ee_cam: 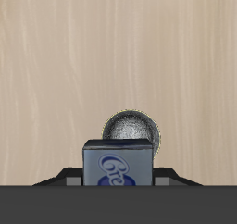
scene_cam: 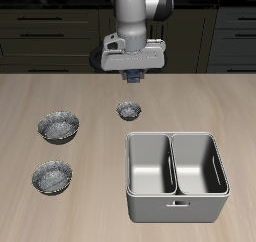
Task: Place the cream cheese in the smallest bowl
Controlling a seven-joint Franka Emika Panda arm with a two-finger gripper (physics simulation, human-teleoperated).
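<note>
My gripper (scene_cam: 133, 78) is shut on the cream cheese (scene_cam: 133, 77), a small dark blue-grey box, and holds it above the table. In the wrist view the cream cheese (ee_cam: 118, 163) sits between the jaws with its printed face showing. The smallest bowl (scene_cam: 128, 110), small, round and speckled silvery-grey, stands on the table a little nearer the front edge than the gripper, almost straight below it. In the wrist view the smallest bowl (ee_cam: 130, 129) shows just beyond the box, partly hidden by it.
Two larger matching bowls (scene_cam: 58, 126) (scene_cam: 51, 176) stand to one side of the small bowl. A big double-compartment steel tray (scene_cam: 176, 173) stands near the front edge on the other side. Dark cabinets run behind the table.
</note>
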